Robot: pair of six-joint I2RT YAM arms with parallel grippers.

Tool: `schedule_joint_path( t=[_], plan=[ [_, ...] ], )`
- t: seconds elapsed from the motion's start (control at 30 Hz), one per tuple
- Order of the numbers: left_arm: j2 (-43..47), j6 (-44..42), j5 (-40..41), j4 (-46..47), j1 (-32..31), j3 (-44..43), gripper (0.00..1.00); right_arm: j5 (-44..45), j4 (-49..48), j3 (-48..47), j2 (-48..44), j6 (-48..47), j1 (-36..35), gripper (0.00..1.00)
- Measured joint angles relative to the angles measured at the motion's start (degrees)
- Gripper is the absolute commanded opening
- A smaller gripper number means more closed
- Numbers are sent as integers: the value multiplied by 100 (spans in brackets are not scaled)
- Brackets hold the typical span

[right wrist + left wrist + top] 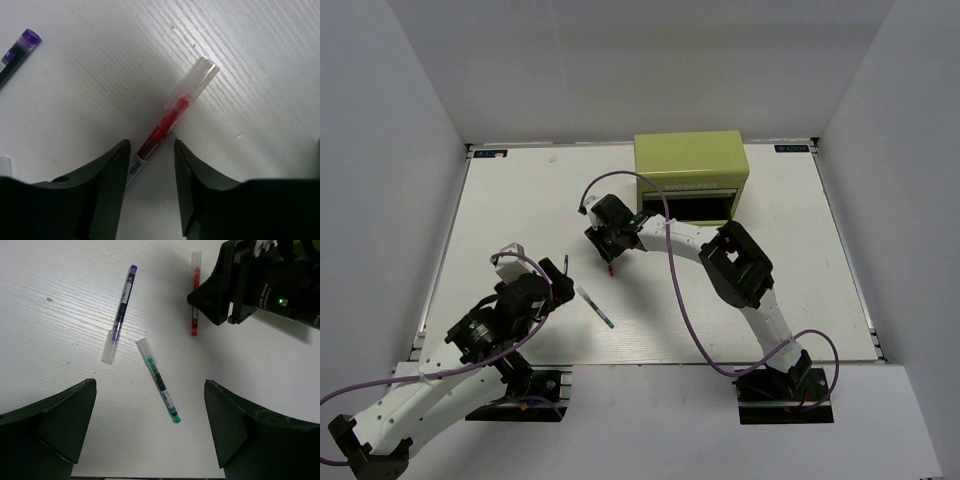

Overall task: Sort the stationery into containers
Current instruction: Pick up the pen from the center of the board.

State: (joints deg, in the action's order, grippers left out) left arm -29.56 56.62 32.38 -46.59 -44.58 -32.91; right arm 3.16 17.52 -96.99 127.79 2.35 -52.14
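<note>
Space is widest at the far left of the desk [810,290], where bare white board runs from the far edge to the side rim. White walls [380,150] close the left, right and far sides. Nearest the arms, the left hand [150,387] hangs above the board, spread wide and holding nothing. Below it lies the green-tipped pen [161,382], slanted, its clear cap pointing away, with bare surface all round. Just beyond and to its left lies the purple pen [121,310], touching neither neighbour. Farther on, the red pen [172,115] lies flat on the desk. The right hand [151,147] stands over its barrel, partly open, one finger on each side and a gap showing beside the pen. The right arm [735,260] crosses the middle of the desk behind it. At the far edge sits the olive-green box [690,165], its dark front opening facing the arms, well apart from all three pens.
</note>
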Motion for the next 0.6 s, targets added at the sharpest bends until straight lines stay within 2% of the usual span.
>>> schedule_joint_path(
  t=[0.03, 0.17, 0.33, 0.37, 0.43, 0.6],
  plan=[
    [0, -28, 0, -15, 0, -4, 99, -13, -2, 0, 11, 0, 2, 43],
    [-11, -162, 17, -22, 0, -52, 99, -151, -11, 0, 17, -52, 28, 24],
    [-81, -280, 26, -13, 0, -90, 99, -544, -59, 57, 15, -308, 81, 9],
    [-94, -291, 24, -13, 0, -87, 99, -612, -98, 85, 4, -404, 85, 3],
    [-109, -319, 24, 2, 0, -87, 99, -761, -149, 166, -37, -625, 92, 0],
    [-157, -345, 15, 157, 0, -46, 99, -1115, 48, 382, -260, -1102, 114, 0]
  ],
)
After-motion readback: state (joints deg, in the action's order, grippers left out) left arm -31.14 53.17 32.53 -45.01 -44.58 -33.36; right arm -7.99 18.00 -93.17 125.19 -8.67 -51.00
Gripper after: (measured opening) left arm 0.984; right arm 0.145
